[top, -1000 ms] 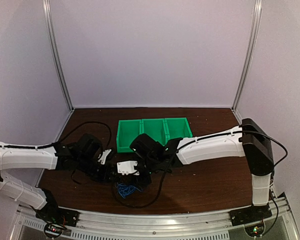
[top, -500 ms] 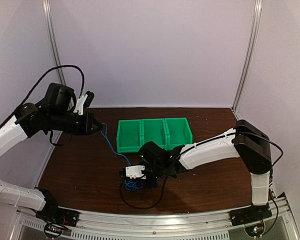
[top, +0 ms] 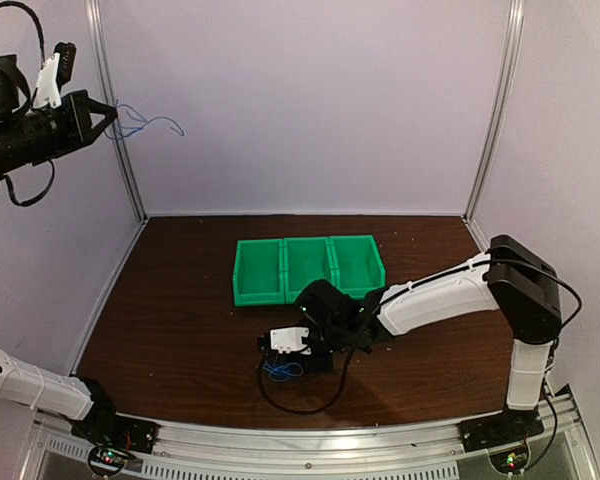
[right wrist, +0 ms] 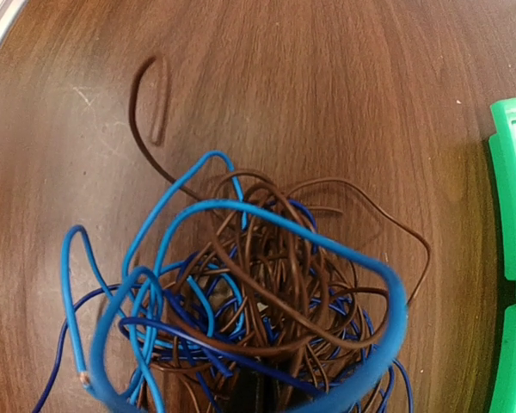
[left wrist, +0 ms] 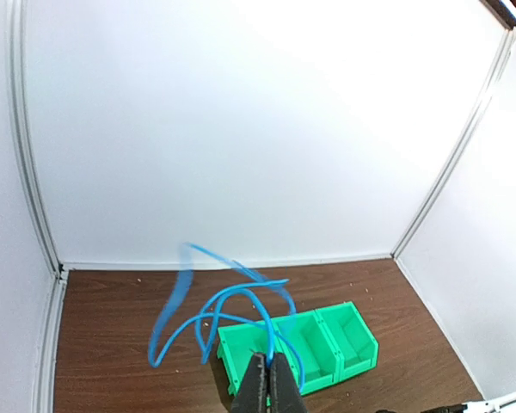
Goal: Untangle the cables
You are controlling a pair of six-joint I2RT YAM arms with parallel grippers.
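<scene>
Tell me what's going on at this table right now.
Two robot arms are sorting out a knot of thin wires. The left gripper is shut on one light blue wire and holds it high in the air at the far left, hanging free of everything else. The right gripper is down on the brown table, shut on the tangle of blue and dark wires, just in front of the green bin. That bundle is not yet separated.

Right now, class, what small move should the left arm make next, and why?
Probably lower the left gripper toward the green bin and release its blue cable: that strand hangs free of the tangle, which the right gripper pins to the table.
</scene>
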